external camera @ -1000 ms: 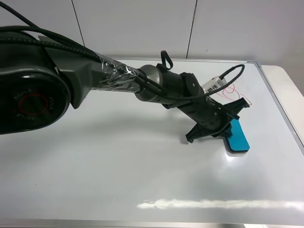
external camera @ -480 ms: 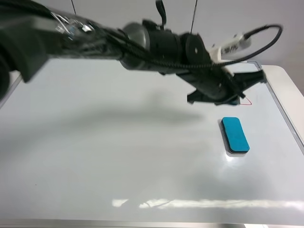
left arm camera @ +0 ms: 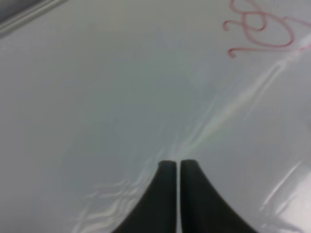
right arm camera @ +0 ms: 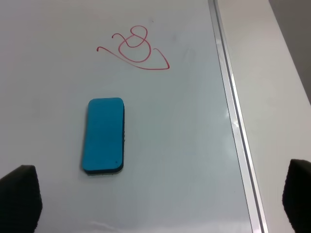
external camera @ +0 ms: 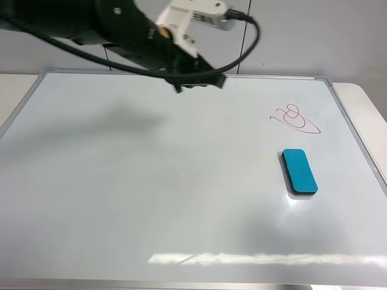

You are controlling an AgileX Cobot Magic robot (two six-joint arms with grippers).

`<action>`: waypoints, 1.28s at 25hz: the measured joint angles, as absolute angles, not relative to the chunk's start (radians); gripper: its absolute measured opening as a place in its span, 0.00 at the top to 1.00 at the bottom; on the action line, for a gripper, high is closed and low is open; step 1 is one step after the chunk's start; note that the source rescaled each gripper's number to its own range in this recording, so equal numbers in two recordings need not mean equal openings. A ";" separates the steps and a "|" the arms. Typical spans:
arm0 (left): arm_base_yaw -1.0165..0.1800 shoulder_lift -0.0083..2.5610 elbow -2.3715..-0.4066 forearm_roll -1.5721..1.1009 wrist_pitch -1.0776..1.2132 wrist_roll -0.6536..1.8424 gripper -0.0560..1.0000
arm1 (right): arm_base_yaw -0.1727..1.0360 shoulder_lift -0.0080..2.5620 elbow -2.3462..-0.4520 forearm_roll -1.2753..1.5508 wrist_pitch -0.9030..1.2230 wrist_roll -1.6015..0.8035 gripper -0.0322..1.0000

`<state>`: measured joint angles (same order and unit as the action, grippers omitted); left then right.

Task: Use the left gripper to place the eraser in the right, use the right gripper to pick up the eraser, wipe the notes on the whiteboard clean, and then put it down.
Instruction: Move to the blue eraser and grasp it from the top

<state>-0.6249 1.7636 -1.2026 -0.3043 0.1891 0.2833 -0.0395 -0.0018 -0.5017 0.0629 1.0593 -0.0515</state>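
One eraser [external camera: 299, 171] flat on whiteboard [external camera: 151, 181], red notes [external camera: 294, 118] near, left hand [left arm camera: 177, 166] closed empty, right hand [right arm camera: 158, 194] open

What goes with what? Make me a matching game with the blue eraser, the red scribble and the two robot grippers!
Things:
1. teal-blue rounded-rectangular eraser
2. red marker scribble notes
3. left gripper with dark fingers
4. all-black right gripper

States:
A. open wide
B. drawn on the glossy white whiteboard
C. shut, holding nothing
D. lying flat, nothing touching it

Pairs: 1-D, 2-B, 3-C, 4-A
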 joint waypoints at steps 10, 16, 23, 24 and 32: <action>-0.238 1.108 -0.736 -0.213 0.219 0.206 0.12 | -0.040 -0.002 -0.502 0.063 1.059 -0.051 0.00; -0.091 0.766 -0.700 -0.118 0.524 0.128 0.01 | -0.040 -0.002 -0.502 0.063 1.059 -0.051 0.00; -0.040 0.411 -0.700 -0.086 0.875 0.124 0.01 | -0.040 -0.002 -0.502 0.063 1.059 -0.051 0.00; -0.040 0.370 -0.700 -0.071 0.910 0.124 0.01 | -0.040 -0.002 -0.502 0.063 1.059 -0.051 0.00; -0.040 0.027 -0.700 0.037 1.112 0.119 0.01 | -0.040 -0.002 -0.502 0.063 1.059 -0.051 0.00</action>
